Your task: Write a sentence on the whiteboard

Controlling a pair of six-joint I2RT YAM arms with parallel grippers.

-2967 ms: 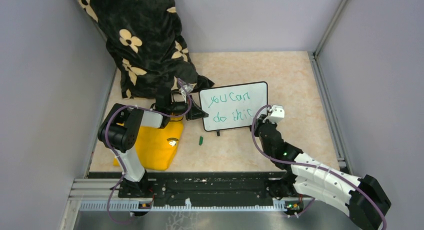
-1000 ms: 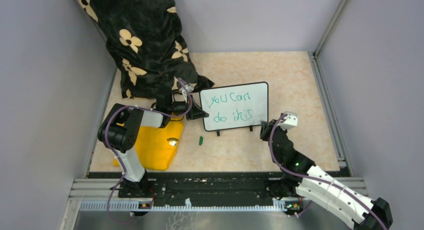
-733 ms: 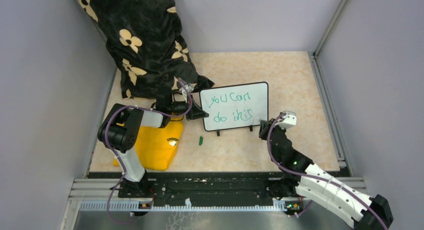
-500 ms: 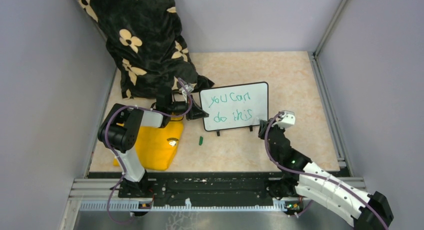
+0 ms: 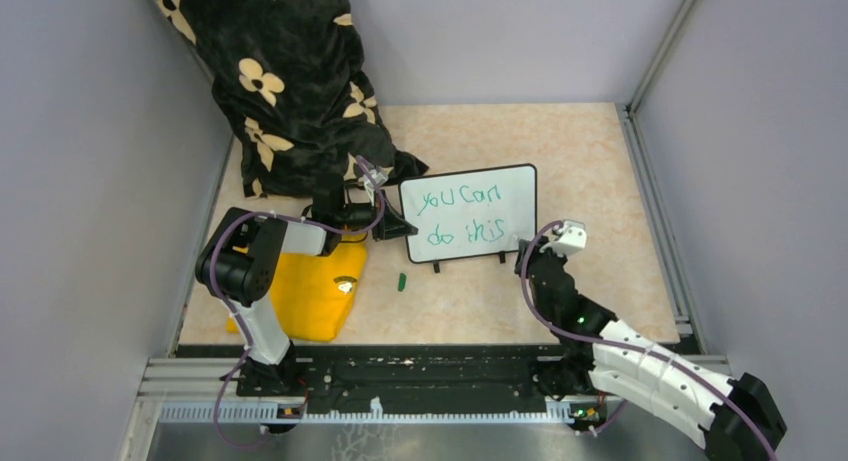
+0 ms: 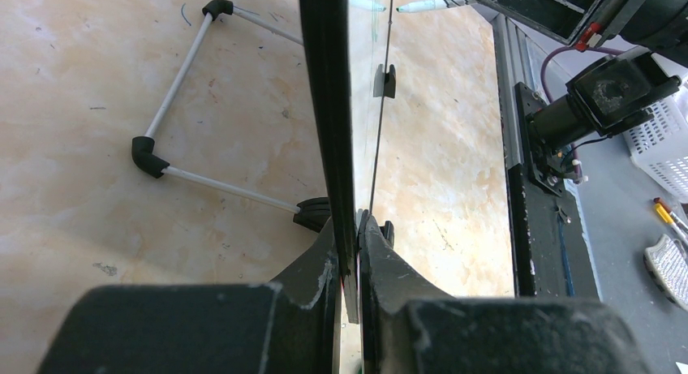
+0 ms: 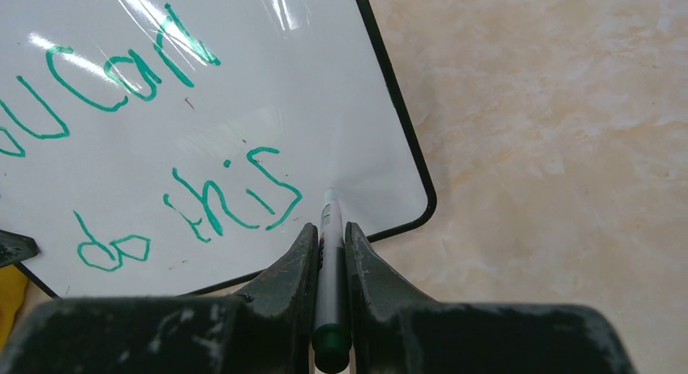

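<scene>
The whiteboard [image 5: 470,213] stands near the table's middle, white with a thin black frame. It bears the green sentence [image 5: 462,213] "you can do this" in two lines, also in the right wrist view [image 7: 162,147]. My left gripper [image 5: 392,224] is shut on the board's left edge [image 6: 328,106]. My right gripper [image 5: 524,253] is shut on a green marker [image 7: 328,260]. The marker's tip is at the board's lower right corner [image 7: 406,204], just right of "this". I cannot tell whether it touches.
A black cloth with cream flowers [image 5: 290,81] is heaped at the back left. A yellow cloth [image 5: 310,291] lies under the left arm. A small green marker cap [image 5: 401,280] lies on the table in front of the board. Grey walls close in on three sides.
My right gripper with the marker drew back from the board to the lower right, then came back a little toward the board's lower right corner. The left arm and the board stayed still.
</scene>
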